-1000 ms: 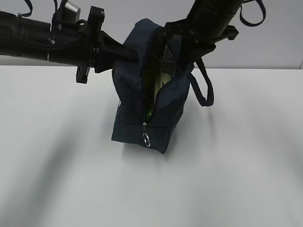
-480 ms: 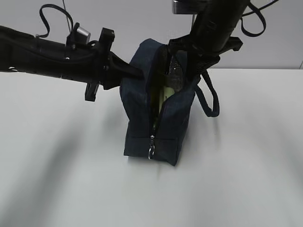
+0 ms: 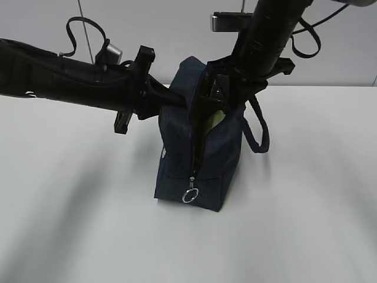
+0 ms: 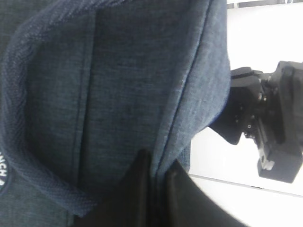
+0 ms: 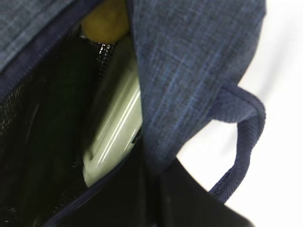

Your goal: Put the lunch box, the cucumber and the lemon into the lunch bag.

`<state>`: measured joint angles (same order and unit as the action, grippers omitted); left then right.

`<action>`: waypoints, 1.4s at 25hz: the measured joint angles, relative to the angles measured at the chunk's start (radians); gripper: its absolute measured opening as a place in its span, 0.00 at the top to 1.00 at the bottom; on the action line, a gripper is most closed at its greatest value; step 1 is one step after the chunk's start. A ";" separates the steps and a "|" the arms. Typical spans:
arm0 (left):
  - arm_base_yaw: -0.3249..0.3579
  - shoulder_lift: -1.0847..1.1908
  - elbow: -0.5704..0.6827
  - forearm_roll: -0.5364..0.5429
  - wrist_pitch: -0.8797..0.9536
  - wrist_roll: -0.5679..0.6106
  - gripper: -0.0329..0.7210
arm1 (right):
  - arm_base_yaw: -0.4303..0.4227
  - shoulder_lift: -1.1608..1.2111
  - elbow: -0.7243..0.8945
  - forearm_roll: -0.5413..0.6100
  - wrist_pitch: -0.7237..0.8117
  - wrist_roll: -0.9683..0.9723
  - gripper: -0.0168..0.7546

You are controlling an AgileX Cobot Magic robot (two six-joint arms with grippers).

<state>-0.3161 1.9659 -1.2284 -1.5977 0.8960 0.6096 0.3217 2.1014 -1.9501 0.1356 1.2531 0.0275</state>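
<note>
Grippers, left (image 4: pixel 158 175) and right (image 5: pixel 151 170), each pinch fully closed on one bag (image 3: pixel 177 159) wall, holding the mouth apart, box (image 5: pixel 116 132) inside.

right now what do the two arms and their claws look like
Both arms are matte black tubes. The left arm carries a thin black cable looping above it and a small silver-grey block near the wrist, which ends in a blocky black bracket. The right arm has a grey box at its top and a black cable loop beside it. The left claw and right claw have plain black fingers.
</note>
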 joint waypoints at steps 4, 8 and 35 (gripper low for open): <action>0.000 0.001 0.000 -0.002 0.000 -0.002 0.92 | 0.000 0.000 0.000 0.011 -0.001 0.000 0.97; 0.000 0.001 0.000 -0.006 0.000 -0.004 0.78 | 0.000 0.000 0.000 0.021 -0.003 0.000 0.90; 0.182 -0.046 -0.021 0.066 0.266 -0.004 0.44 | 0.000 -0.150 -0.008 0.048 -0.007 -0.002 0.42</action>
<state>-0.1344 1.9203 -1.2494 -1.5315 1.1619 0.6057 0.3217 1.9510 -1.9578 0.1833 1.2460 0.0256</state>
